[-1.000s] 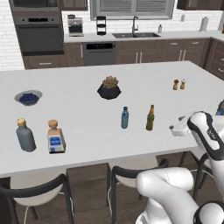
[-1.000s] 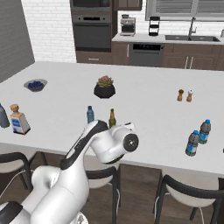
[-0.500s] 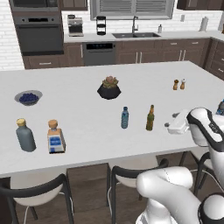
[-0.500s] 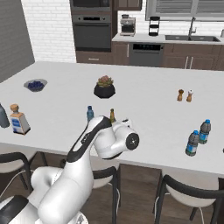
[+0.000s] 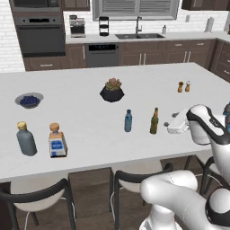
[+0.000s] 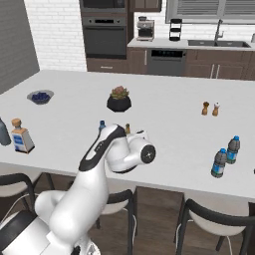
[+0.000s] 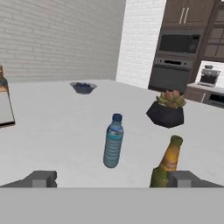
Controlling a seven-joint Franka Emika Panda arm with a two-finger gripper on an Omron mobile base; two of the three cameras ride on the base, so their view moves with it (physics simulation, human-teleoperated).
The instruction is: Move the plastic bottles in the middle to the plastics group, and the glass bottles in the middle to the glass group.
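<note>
On the white counter (image 5: pixel 90 121) a small blue-tinted plastic water bottle (image 5: pixel 128 121) stands upright near the middle, with a slim olive-green glass bottle (image 5: pixel 154 121) upright just beside it on the sink-side; the two are apart, not touching. The gripper (image 5: pixel 170 123) hovers low over the counter close to the green bottle, its jaws spread wide and holding nothing. In the hand view the two dark fingertips (image 7: pixel 40 178) rise at the bottom, with the water bottle (image 7: pixel 113 141) between them and farther off, and the green bottle (image 7: pixel 166 162) just inside the right tip. Behind these stands a dark faceted planter with a succulent (image 5: pixel 112 90), and farther toward the oven wall a shallow bowl of blueberries (image 5: pixel 29 99). Near the counter's front edge at the oven end stand a stout grey bottle with a gold cap (image 5: pixel 26 139) and a squarish clear bottle with a blue label and tan stopper (image 5: pixel 57 141), close together. Two brown shakers stand side by side toward the far sink-side. In the right base view two more blue-labelled water bottles (image 6: pixel 225 156) stand together near the front edge, well apart from the middle pair.
</note>
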